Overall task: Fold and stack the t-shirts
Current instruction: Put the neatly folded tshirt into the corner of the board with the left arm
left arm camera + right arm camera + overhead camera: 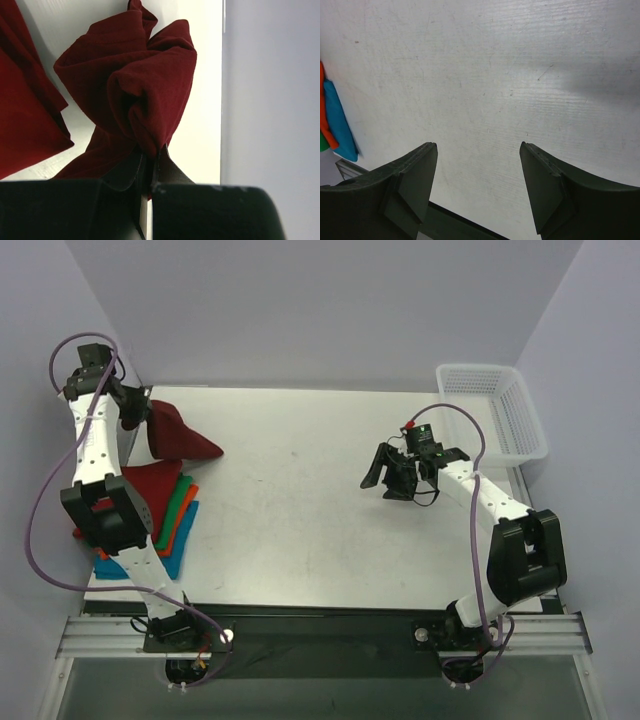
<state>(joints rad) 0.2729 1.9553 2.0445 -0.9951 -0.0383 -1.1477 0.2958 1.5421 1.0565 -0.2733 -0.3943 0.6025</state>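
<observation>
From above, the left gripper was at the far-left corner of the table, against the maroon t-shirt, but that view did not show how its fingers stood. The left wrist camera did: the left gripper had its fingers pinched together on a fold of the maroon t-shirt, which hung bunched and creased above the white surface.

The overhead view showed the stack of folded t-shirts just nearer than the maroon one. It had red on top, with orange, green and blue edges fanned out beneath. A white mesh basket sat at the far-right corner.

The right gripper hovered over bare table right of centre, well apart from all the cloth. In the right wrist view the right gripper had its fingers spread wide with nothing between them. The blue t-shirt and an orange edge showed at the left border.
</observation>
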